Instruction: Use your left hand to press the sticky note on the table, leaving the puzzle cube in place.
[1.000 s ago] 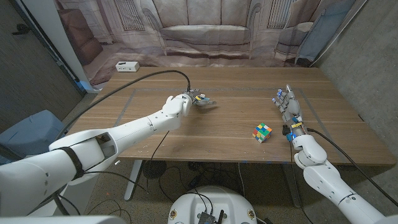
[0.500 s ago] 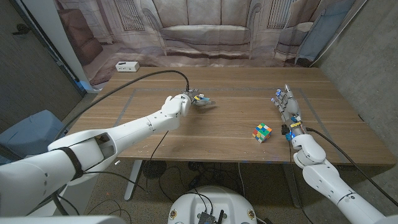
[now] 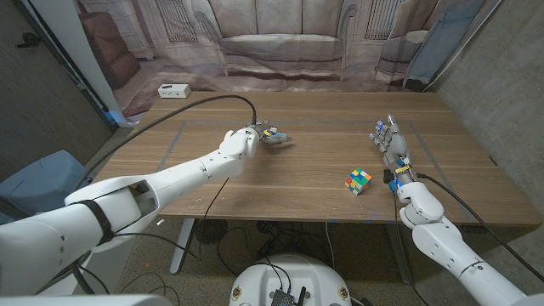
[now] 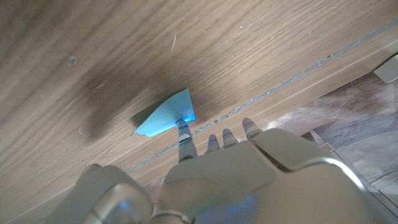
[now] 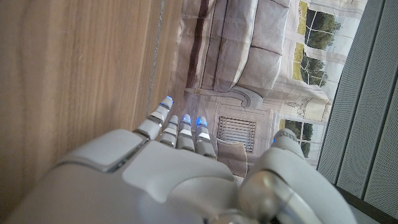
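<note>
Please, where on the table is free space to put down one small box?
The wide patch of table between the left hand and the puzzle cube is bare, as is the far middle behind them. It is tighter between the cube and the right hand, and around the sticky note under the left fingers.

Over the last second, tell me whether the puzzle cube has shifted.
No. The puzzle cube sits the same way near the table's front edge.

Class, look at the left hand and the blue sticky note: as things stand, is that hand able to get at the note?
Probably yes. The left hand is right over the sticky note, one fingertip at its edge, nothing between. The puzzle cube sits well aside.
</note>
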Motion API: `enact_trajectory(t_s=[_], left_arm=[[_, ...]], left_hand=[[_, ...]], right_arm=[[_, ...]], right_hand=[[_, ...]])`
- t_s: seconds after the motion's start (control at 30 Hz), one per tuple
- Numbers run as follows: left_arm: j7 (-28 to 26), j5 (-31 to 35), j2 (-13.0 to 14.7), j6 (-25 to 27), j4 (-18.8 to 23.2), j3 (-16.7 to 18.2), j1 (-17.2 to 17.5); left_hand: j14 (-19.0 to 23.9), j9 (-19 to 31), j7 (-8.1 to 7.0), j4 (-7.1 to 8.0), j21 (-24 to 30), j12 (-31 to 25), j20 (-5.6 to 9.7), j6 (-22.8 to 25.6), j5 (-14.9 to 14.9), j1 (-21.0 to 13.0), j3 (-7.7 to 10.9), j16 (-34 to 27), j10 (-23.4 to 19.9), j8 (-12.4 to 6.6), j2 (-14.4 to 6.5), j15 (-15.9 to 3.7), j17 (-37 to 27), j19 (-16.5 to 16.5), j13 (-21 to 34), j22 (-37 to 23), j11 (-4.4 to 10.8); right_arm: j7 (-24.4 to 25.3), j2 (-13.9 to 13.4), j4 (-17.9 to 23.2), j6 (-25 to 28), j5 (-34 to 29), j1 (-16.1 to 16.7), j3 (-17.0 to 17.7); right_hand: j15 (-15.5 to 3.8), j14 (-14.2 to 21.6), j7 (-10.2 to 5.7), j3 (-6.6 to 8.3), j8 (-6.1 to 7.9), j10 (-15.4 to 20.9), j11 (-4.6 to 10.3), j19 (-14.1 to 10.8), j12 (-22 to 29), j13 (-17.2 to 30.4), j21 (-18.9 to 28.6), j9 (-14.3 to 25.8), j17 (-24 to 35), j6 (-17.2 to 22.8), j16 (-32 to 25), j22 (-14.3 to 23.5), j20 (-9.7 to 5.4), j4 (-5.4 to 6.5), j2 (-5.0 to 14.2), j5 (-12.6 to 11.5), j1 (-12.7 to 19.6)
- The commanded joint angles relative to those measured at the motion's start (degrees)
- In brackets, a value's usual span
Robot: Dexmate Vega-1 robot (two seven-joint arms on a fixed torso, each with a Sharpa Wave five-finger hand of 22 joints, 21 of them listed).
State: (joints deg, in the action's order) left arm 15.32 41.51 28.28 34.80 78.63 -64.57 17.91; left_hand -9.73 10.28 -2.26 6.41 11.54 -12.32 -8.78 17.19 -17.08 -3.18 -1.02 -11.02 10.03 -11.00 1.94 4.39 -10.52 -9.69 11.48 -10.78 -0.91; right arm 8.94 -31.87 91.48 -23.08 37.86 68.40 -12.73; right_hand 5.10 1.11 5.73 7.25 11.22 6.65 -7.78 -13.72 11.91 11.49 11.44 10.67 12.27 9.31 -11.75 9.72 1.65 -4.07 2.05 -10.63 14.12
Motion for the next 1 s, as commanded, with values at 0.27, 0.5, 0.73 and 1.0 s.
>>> enact_trajectory(t_s=[0.27,0.5,0.73,1.0], left_arm=[[0.0,-0.3,-0.1,0.3,-0.9,-0.3,-0.3],[-0.2,-0.3,-0.1,0.6,-0.8,-0.3,-0.4],[-0.1,-0.3,0.4,1.3,-0.2,-0.2,-0.1],[0.1,-0.1,0.8,1.7,0.2,-0.1,-0.2]], left_hand=[[-8.1,0.1,0.37,0.15,0.5,-0.6,-0.08,1.1,-0.1,-0.3,-0.65,-0.2,4.2,-0.22,-0.6,-0.2,-0.2,-15.0,0.0,-0.2,0.34],[-8.2,0.1,0.32,0.15,0.5,-0.6,0.0,1.0,-0.1,-0.4,-0.75,-0.1,4.2,-0.15,-0.7,-0.26,-0.2,-14.9,0.0,-0.2,0.36],[-8.2,0.1,0.36,0.15,0.5,-0.5,-0.09,1.0,-0.1,-0.5,-0.84,-0.1,4.3,-0.12,-0.8,-0.32,-0.1,-15.0,0.0,-0.2,0.32],[-8.1,0.1,0.3,0.15,0.5,-0.6,-0.11,1.0,-0.2,-0.5,-0.94,-0.1,4.2,-0.13,-0.9,-0.28,-0.1,-14.9,0.0,-0.2,0.3]], right_arm=[[-0.4,0.2,-0.8,0.0,0.2,-0.6,-0.3],[-0.5,0.2,-1.0,-0.1,0.2,-0.6,-0.3],[-0.4,0.2,-0.8,-0.1,0.3,-0.5,-0.3],[-0.4,0.1,-0.6,0.2,0.3,-0.6,-0.5]], right_hand=[[0.36,0.1,0.01,0.01,0.06,0.6,-0.1,-0.3,0.0,0.1,-0.1,0.1,-0.1,0.5,-0.2,0.2,0.33,-0.34,0.21,-0.4,-0.3],[0.36,0.1,0.04,-0.02,0.06,0.6,-0.13,-0.3,0.0,0.1,-0.1,0.1,-0.1,0.5,-0.2,0.2,0.31,-0.38,0.19,-0.4,-0.4],[0.27,0.1,0.06,-0.05,0.04,0.6,-0.05,-0.3,0.0,0.1,-0.1,0.1,-0.1,0.5,-0.2,0.2,0.34,-0.41,0.2,-0.4,-0.4],[0.27,0.1,0.1,-0.06,0.04,0.6,-0.06,-0.3,-0.1,0.1,-0.1,0.1,-0.1,0.5,-0.2,0.2,0.32,-0.45,0.23,-0.4,-0.4]])
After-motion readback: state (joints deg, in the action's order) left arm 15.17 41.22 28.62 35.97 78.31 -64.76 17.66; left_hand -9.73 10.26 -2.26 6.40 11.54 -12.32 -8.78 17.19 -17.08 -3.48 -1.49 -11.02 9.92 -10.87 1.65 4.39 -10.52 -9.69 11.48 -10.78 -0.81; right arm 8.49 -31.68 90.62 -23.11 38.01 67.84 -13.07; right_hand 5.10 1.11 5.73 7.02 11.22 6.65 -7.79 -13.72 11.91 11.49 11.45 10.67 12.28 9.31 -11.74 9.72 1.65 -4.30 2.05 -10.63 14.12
